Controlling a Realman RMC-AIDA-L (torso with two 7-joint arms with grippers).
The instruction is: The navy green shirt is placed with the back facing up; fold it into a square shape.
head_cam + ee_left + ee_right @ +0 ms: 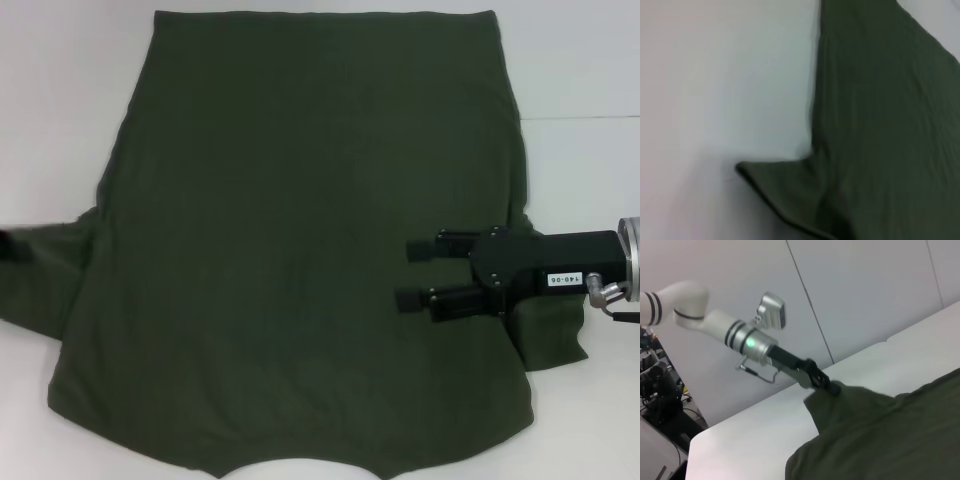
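The navy green shirt [300,250] lies spread flat on the white table, plain side up, with its hem at the far side and its neck at the near edge. My right gripper [418,272] hovers open over the shirt's right side, its fingers pointing left and the right sleeve [555,335] beneath its body. At the far left my left gripper [5,245] is at the end of the left sleeve [45,275]. In the right wrist view the left gripper [829,386] is shut on that sleeve, and the cloth [880,430] rises to a peak there. The left wrist view shows only shirt cloth [790,190] and table.
The white table [580,70] shows bare on both sides of the shirt. A pale wall [865,290] stands behind it. Equipment and cables [660,395] sit beyond the table's left end.
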